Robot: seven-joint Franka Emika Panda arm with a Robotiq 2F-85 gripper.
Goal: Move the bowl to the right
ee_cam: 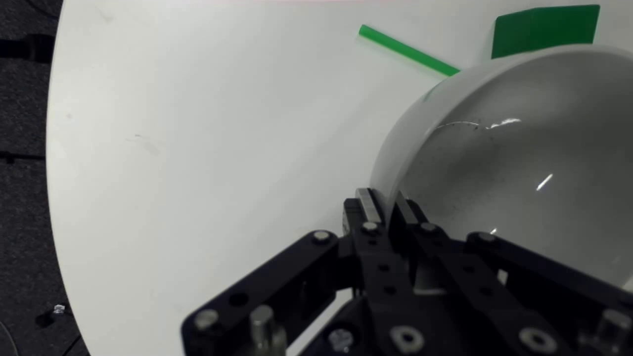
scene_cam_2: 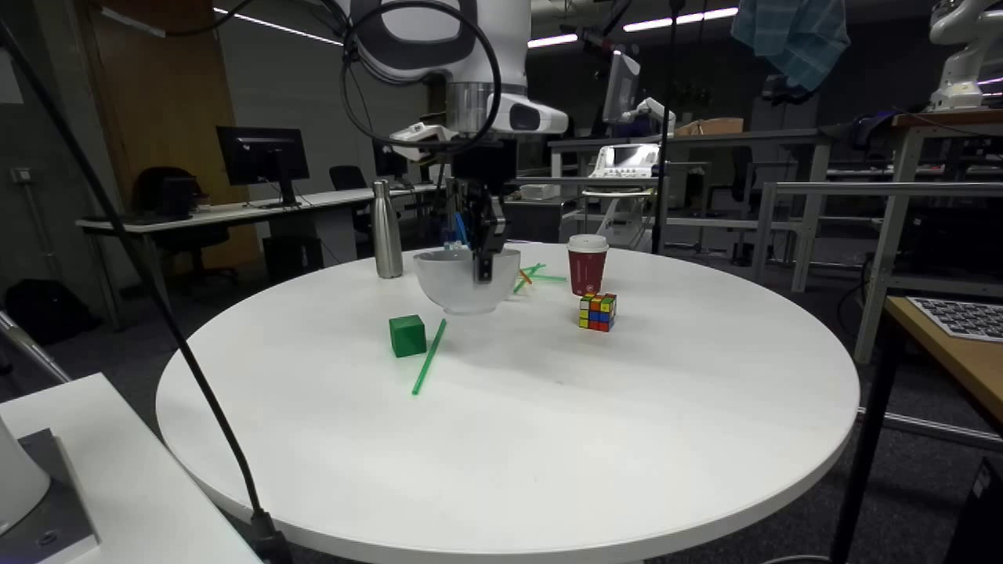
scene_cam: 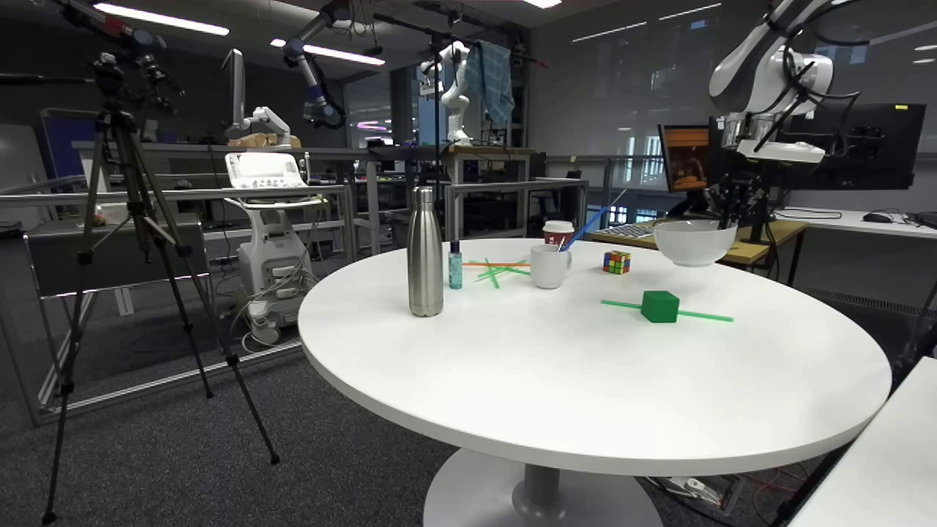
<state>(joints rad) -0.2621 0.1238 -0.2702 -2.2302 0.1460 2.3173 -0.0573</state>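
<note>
Presently, the bowl [scene_cam: 692, 245] is held up off the table [scene_cam_2: 627, 439], its mouth turned upward, and is seen over it in both exterior views. It is grasped by the gripper [ee_cam: 387, 203], the jaws being pressed to the wall at the rim: in the wrist view, one is set inside the bowl and one outside. On the table, a straw [scene_cam_2: 429, 356] is shown just beside a block [scene_cam_2: 407, 337], both green; in the wrist view, both are partly covered by the bowl. A cube [scene_cam_2: 598, 313] is placed near a dark red cup [scene_cam_2: 588, 269] with a white lid. A blue stick [scene_cam: 588, 228] is seen slanting out of a mug [scene_cam: 545, 269]. Near the mug, more straws [scene_cam: 492, 274], green and orange, are strewn across one another; a vial [scene_cam: 455, 272] is stood close by them, with a taller steel bottle [scene_cam: 425, 252] near it.
</note>
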